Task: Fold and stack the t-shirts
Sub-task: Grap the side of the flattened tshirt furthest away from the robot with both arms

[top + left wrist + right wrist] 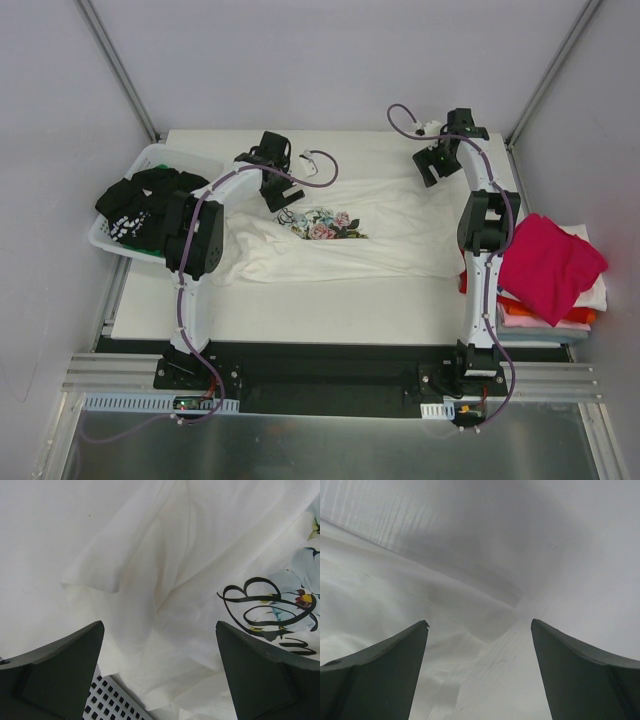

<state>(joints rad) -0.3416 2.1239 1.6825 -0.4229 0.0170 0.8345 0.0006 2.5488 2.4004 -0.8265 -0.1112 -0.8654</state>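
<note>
White floral-print cloth t-shirt (400, 235) lies unfolded; I hold left gripper (281, 198) and right gripper (433, 168) spread, empty; next, pinch its edges.

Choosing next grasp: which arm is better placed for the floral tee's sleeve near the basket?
Left. The left gripper hangs open above that sleeve of the floral tee; the right gripper is at its opposite end.

White floral t-shirt (400, 232), spread out, rumpled

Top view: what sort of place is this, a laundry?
Probably a robot test cell: left arm and right arm bolted to a metal frame, plain grey walls, a floral t-shirt spread on a white table.
</note>
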